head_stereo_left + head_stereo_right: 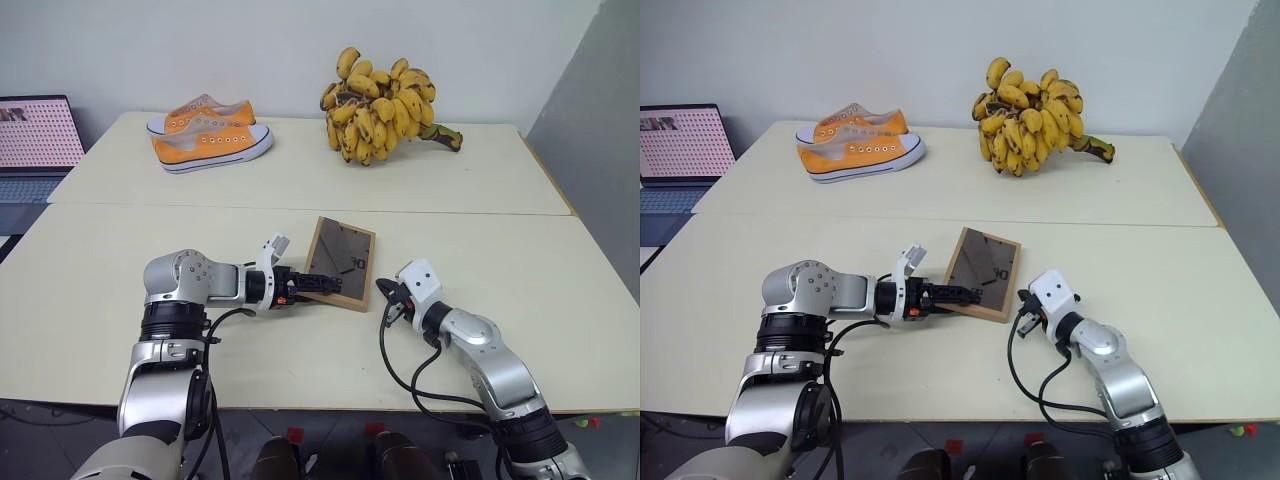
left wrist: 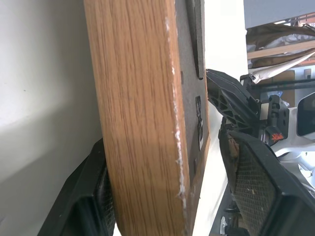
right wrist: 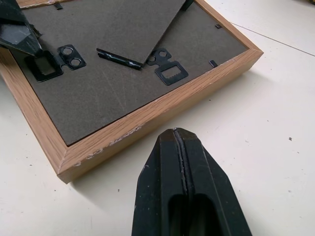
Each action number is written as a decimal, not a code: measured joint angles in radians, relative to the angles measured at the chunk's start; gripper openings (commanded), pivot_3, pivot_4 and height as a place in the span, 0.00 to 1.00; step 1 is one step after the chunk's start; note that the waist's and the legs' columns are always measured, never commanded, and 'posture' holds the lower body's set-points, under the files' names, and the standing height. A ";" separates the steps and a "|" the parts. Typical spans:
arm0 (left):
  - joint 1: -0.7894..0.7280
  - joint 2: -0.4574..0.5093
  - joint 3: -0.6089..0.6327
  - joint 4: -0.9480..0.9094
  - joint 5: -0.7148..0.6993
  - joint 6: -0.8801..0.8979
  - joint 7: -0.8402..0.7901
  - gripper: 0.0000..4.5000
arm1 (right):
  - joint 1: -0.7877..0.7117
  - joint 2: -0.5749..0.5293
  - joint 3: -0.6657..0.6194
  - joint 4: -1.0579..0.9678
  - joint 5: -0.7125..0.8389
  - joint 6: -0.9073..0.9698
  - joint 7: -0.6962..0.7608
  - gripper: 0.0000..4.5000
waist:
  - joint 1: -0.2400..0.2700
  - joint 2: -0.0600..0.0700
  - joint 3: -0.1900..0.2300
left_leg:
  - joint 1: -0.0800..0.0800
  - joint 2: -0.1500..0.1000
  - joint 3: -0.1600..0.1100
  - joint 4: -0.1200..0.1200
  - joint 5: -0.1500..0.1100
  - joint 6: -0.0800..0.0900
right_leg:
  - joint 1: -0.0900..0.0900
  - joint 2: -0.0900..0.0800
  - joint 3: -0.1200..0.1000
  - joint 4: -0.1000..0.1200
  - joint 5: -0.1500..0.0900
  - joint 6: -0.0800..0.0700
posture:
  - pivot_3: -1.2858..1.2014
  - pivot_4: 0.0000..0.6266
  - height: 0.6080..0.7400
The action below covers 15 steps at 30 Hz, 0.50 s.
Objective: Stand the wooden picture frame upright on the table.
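Item one, the wooden picture frame [image 1: 340, 264]: lying back-side up near the middle of the table's near half, just on the robot's side of the seam, its dark backing board and stand flap facing the ceiling. Its left edge is looking slightly lifted off the surface. It is not yet standing; the main work of the task is still ahead.

Item two, the left gripper [image 1: 318, 284]: reaching in from the left with fingers spread wide, straddling the frame's left edge, one finger [image 2: 93, 196] under the wood and the other over the backing board. Whether the fingers are actually pressing the frame cannot be told; they are bracketing it rather than clamping it.

Item three, the right gripper [image 3: 179, 162]: fingers pressed together, empty, sitting low over the table just beside the frame's near right corner, apart from the wood.

Item four, the table [image 1: 500, 250]: cream top, bare around the frame.

Item five, background goods: a pair of orange shoes [image 1: 208, 133] toward the far left corner, a bunch of bananas [image 1: 385, 108] along the far edge, both well apart from the work.

Status: approach done, grip seemingly being set up. Remaining, by my judgement: closing on the edge, tipping the frame up, opening the stand, releasing it upright.
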 measured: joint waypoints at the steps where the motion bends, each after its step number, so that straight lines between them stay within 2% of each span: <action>1: -0.001 -0.002 0.003 0.001 0.000 0.002 0.001 0.59 | 0.000 0.000 0.000 0.000 0.000 0.000 -0.001 0.00 | 0.000 0.000 0.000 | 0.000 0.000 0.000 0.000 0.000 0.000 | 0.000 0.000 0.000 0.000 0.000 0.000 | 0.52 0.24 1.00; 8: -0.017 -0.030 0.052 0.007 -0.013 0.007 -0.001 0.30 | 0.001 0.001 -0.003 0.002 0.000 0.000 -0.003 0.00 | 0.000 0.000 0.000 | 0.000 0.000 0.000 0.000 0.000 0.000 | 0.000 0.000 0.000 0.000 0.000 0.000 | 0.52 0.24 1.00; 15: -0.021 -0.041 0.073 0.008 -0.015 0.009 0.018 0.29 | 0.001 0.000 -0.007 0.016 0.001 -0.002 -0.002 0.00 | 0.000 0.000 0.000 | 0.000 0.000 0.000 0.000 0.000 0.000 | 0.000 0.000 0.000 0.000 0.000 0.000 | 0.52 0.24 1.00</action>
